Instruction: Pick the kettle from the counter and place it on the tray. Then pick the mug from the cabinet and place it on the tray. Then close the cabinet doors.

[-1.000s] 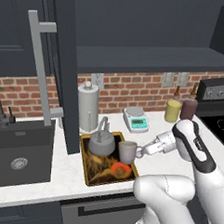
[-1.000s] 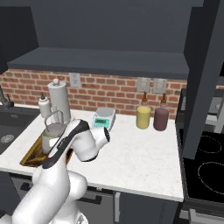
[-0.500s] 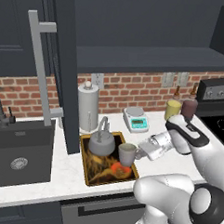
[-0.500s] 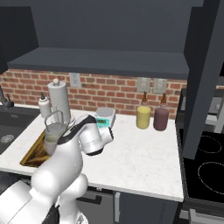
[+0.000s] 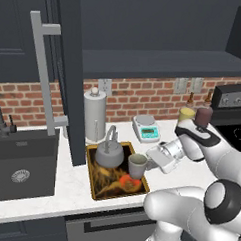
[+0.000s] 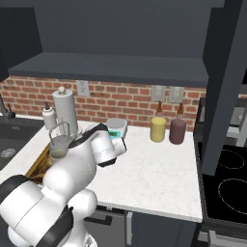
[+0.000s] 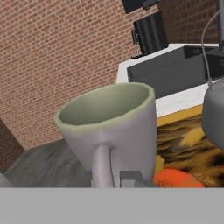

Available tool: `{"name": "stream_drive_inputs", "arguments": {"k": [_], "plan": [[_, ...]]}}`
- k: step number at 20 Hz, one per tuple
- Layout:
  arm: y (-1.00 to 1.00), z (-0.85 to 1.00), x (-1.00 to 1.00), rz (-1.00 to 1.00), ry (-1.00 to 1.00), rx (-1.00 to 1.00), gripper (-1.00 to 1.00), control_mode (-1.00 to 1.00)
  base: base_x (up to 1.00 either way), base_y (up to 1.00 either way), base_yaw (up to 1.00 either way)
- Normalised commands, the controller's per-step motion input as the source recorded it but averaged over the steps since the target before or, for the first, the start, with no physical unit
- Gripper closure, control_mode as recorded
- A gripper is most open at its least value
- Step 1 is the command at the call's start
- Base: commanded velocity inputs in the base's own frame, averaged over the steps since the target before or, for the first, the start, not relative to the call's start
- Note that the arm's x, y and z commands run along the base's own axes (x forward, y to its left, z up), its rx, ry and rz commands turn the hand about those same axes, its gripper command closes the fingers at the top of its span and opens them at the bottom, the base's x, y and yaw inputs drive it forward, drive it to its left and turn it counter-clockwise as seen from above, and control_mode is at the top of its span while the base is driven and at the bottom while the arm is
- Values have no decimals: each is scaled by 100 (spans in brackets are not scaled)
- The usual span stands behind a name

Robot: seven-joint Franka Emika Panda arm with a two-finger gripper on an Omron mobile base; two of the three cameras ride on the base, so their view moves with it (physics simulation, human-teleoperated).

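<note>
Mug [image 5: 137, 166] is held upright above the tray [image 5: 100, 188], at its right side, handle facing the tool [image 5: 151, 161]. Tool is pressed together on the mug handle; in the hand view the handle [image 7: 103, 168] runs straight down to the fingertips, though the exact contact is hidden at the bottom edge. Kettle [image 5: 110, 153] is on the same tray toward its back, just left of the mug; can't tell whether they touch. An orange blob on the tray print [image 5: 127, 182] is just in front of the mug. Tray lies on the white surface [image 5: 74, 187] near its front edge, just right of the black sink [image 5: 21, 165]. Around it: tall grey cylinder with knob [image 5: 94, 114] at the back of the surface behind the kettle, white scale [image 5: 145, 128] behind-right of the tray near the brick wall, yellow jar [image 5: 186, 116] and maroon jar [image 5: 204, 116] toward the back right corner, stove [image 6: 230, 182] past the right edge. Open cabinet door [image 5: 71, 75] with its long bar handle [image 5: 44, 76] hangs out over the surface just left of the tray, its lower edge close to the kettle side. In the right base view the second door [image 6: 226, 87] stands open over the right end of the surface, and the arm's own body blocks most of the tray.
</note>
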Motion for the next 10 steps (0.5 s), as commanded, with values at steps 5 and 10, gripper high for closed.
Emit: {"name": "stream_drive_inputs", "arguments": {"k": [5, 10], "plan": [[14, -11, 0, 0, 0, 0, 100, -100, 0, 0, 0], [27, -17, 0, -3, 0, 0, 100, -100, 0, 0, 0]]}}
